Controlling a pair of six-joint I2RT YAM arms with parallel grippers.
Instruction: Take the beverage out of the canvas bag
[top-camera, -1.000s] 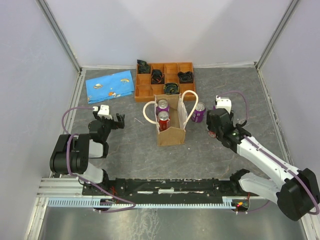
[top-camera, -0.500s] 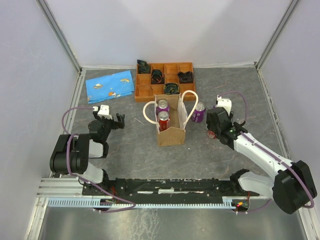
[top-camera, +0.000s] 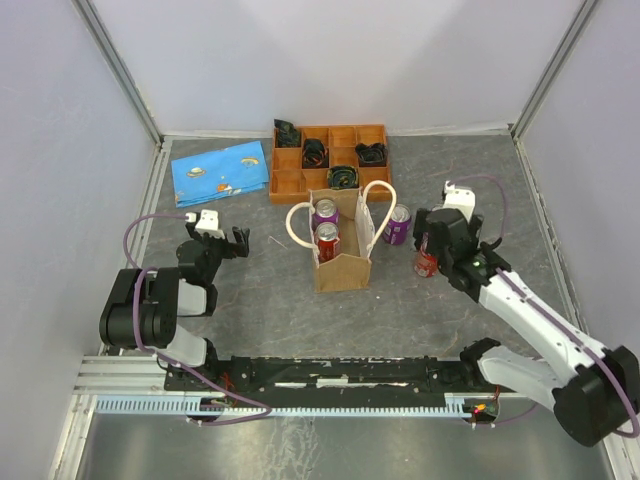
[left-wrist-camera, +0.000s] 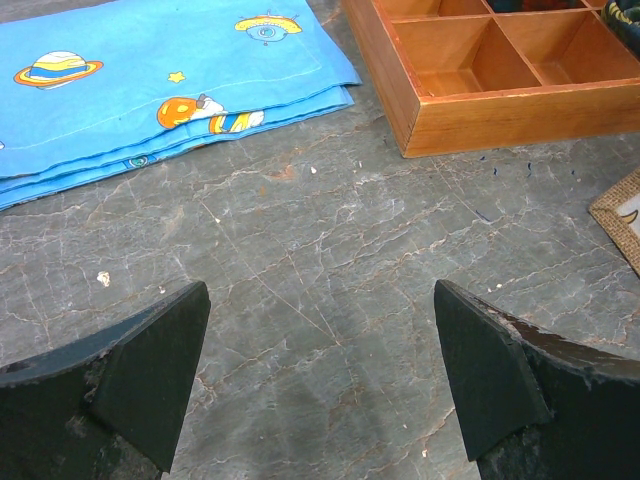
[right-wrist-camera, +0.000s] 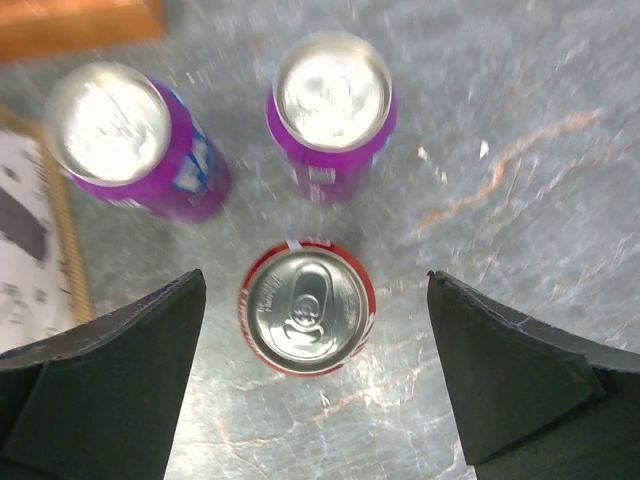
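Tray (top-camera: 288, 181) is sitting at the far side of the table (top-camera: 260, 300), with dark items (top-camera: 315, 152) lying in several compartments. Blue cloth (top-camera: 220, 172) is lying flat just left of it.

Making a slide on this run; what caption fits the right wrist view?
Open right gripper hovering over an upright red can on the table, two purple cans standing just beyond.

Tan canvas bag (top-camera: 343, 268), red can (right-wrist-camera: 307, 308), purple cans (right-wrist-camera: 335, 110), blue planet-print cloth (left-wrist-camera: 150, 90), orange tray (left-wrist-camera: 480, 95)

Upright tan canvas bag (top-camera: 343, 270) mid-table, red can (top-camera: 327, 237) and purple can (top-camera: 325, 212) upright inside
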